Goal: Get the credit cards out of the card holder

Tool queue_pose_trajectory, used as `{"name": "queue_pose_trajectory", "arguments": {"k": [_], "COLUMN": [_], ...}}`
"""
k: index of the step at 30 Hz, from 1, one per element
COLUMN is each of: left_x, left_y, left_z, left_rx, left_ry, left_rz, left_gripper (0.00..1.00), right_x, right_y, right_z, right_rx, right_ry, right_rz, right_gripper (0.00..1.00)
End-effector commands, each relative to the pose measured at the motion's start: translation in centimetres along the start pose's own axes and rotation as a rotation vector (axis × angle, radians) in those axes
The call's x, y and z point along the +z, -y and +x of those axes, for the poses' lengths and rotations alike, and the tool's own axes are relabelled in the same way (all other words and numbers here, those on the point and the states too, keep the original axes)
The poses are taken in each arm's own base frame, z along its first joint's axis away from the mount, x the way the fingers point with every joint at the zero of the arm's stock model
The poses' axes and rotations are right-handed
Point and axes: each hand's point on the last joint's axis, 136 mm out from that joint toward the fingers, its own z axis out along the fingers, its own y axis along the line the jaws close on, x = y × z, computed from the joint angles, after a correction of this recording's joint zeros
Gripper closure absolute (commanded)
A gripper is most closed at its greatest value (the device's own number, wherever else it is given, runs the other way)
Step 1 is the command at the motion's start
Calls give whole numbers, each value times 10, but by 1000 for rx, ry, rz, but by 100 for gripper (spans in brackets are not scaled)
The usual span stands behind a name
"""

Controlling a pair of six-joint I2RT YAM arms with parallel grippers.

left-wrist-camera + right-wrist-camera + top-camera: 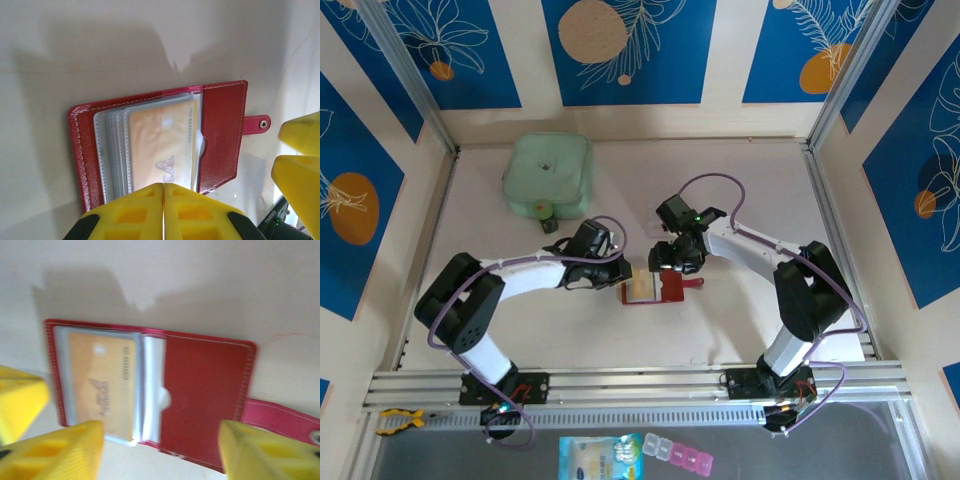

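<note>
**Card holder (220, 130), the small flat red stitched wallet, lying open with the gold card in its sleeve**

Starting at the left gripper (163, 189): its chunky yellow fingers (132, 215) are pressed right together, no gap between them. They sit at the near edge of the open holder, over the stack of clear plastic sleeves (111, 150). I honestly can't tell if they've got a sleeve edge pinched or are just parked on top, because that edge is hidden behind them.

The right gripper (160, 432) has its yellow fingers (75, 450) spread wide. One is on the card side and the other is out by the red snap tab (285, 415), so the holder sits between them.

The yellowish-gold credit card (160, 135) sits inside the top clear sleeve on the left half. The right half is the plain red pocket flap, with the tab and its little metal snap sticking out past it.

From the top camera, the holder lies flat near the middle of the white table (720, 330). Both grippers meet over it, left one from the left, right one from the right. A rounded mint-green plastic case (548, 175) sits at the far left, well apart from all this.
</note>
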Motion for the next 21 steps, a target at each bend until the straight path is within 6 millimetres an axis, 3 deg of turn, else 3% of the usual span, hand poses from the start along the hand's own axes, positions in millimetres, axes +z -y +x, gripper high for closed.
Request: {"name": "queue_pose_trajectory", "arguments": {"k": [1, 3, 6, 21], "left_x": [4, 1, -4, 9], "left_y": [2, -7, -23, -50], "left_z": [2, 2, 5, 22], "left_rx": [28, 24, 17, -14], "left_ry": [-21, -10, 5, -67], "left_rz": [-11, -61, -129, -188], "left_gripper": [91, 91, 91, 96], "right_x": [7, 14, 23, 54], "right_y": [-23, -23, -17, 1], "right_z": [8, 9, 10, 23], "right_rx": [44, 55, 64, 74], "right_ry": [-56, -69, -81, -150], "right_rz": [-143, -145, -111, -32], "right_gripper": [50, 62, 71, 86]}}
